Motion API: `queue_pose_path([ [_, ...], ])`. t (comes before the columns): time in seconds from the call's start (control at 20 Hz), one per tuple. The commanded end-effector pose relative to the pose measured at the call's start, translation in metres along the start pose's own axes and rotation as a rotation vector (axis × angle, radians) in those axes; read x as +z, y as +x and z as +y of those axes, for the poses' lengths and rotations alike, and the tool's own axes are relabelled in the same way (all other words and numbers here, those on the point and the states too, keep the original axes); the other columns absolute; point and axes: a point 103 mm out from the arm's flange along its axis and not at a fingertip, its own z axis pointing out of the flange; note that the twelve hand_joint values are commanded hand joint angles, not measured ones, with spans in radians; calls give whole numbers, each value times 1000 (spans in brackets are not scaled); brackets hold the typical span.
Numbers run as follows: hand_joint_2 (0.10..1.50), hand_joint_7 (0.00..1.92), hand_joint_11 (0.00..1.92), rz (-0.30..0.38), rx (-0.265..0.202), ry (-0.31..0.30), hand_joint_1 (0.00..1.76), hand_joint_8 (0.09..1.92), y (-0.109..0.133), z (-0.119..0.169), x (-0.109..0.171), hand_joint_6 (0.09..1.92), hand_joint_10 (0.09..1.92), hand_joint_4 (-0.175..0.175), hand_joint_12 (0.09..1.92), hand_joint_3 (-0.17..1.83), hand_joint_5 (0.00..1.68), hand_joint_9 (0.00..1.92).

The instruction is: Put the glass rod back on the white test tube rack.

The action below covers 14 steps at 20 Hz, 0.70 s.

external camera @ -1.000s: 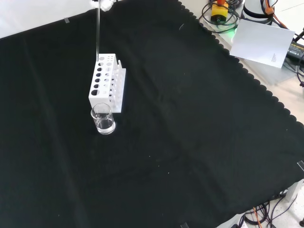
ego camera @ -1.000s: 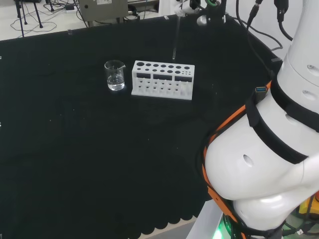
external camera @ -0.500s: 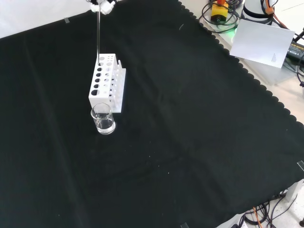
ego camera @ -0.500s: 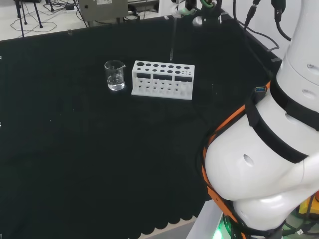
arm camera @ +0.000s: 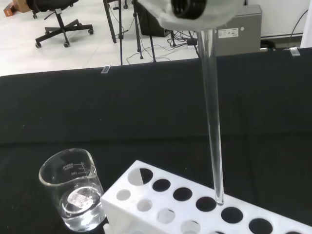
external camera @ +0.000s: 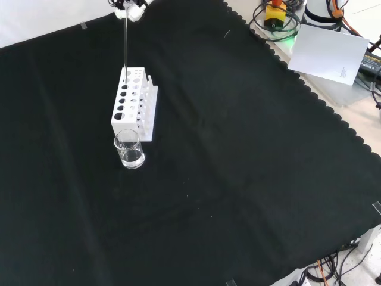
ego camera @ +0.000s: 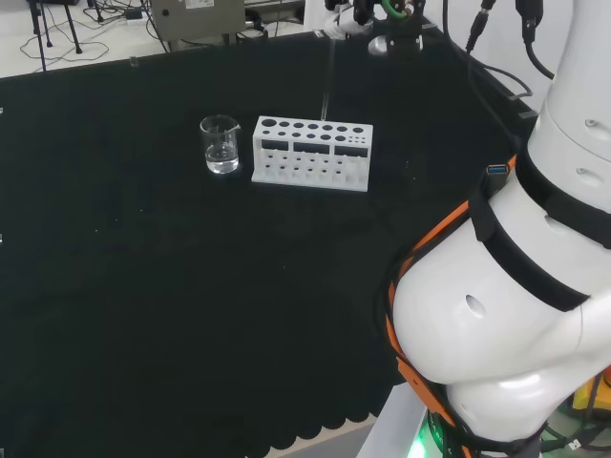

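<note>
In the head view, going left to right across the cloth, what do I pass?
Beaker → white test tube rack → white arm links. The glass rod overlaps the rack, so I leave it unplaced.

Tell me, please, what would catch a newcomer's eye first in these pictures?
Likely the long clear rod hanging upright from the robot hand, its tip just above a hole of the white rack in the wrist view. Next, the small beaker holding a little clear liquid, right beside the rack's end on the black cloth.

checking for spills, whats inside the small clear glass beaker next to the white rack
The small clear glass beaker holds a shallow layer of clear liquid at its bottom. The glass rod hangs over the white test tube rack, not in the beaker.
</note>
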Motion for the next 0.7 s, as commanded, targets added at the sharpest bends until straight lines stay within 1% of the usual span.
queue_pose_path([
  [0.05,1050,1136,1342,15,-12,2,1297,1073,-4,-7,5,327,724,-175,825,1,1191,1718],
  [0.2,1050,1136,1341,2,-9,14,1297,1073,-1,-6,7,327,724,-175,824,1,1191,1718],
  [0.45,1050,1136,1342,6,7,15,1297,1073,-4,-7,10,327,724,-175,824,1,1192,1718],
  [0.7,1050,1136,1343,5,10,20,1297,1072,-3,-4,11,326,724,-175,825,1,1192,1718],
])
